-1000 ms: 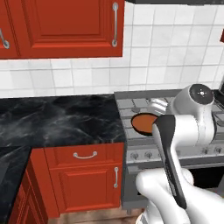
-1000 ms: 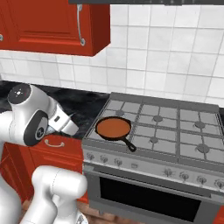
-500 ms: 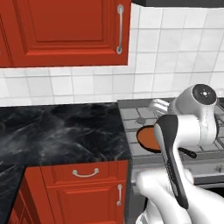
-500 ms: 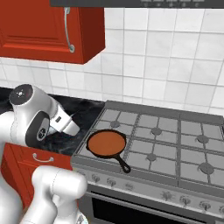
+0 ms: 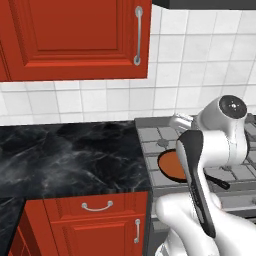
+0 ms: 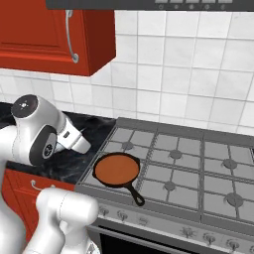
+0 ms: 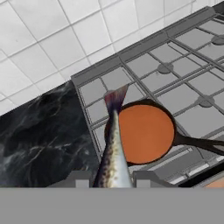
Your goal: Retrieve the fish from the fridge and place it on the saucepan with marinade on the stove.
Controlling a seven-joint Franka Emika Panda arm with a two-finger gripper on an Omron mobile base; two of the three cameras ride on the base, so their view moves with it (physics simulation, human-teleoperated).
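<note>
One fish (image 7: 113, 148) shows in the hand view, long and thin, silver-grey with dark speckles. Its long axis runs straight away from the claw (image 7: 112, 179): the body sits between the two finger tips at the bottom of that view, and the dark purplish tail fin points up and away, toward the back of the stove (image 7: 175, 65). The claw is closed on the fish, pinching its body from both sides.

Seen along the hand, the fish's length overlaps the left rim of the saucepan (image 7: 144, 133), and its tail reaches past the pan's far edge over a grate. How high it hangs above the pan cannot be told.

The saucepan stands on the stove's front left burner (image 6: 116, 169). Its black rim rings a flat orange-brown layer of marinade (image 6: 114, 168) that fills the whole bottom. The long straight handle (image 6: 133, 192) points toward the stove's front edge, slanting toward the middle of the knob row. In the left base view the pan (image 5: 170, 165) is partly hidden behind the arm.

Left of the stove lies a black marbled surface (image 5: 70, 160), bare, above red drawers and doors with curved metal pulls. A red wall cabinet (image 5: 75, 40) hangs over it against white tiles (image 6: 198, 74). The other burners carry nothing.
</note>
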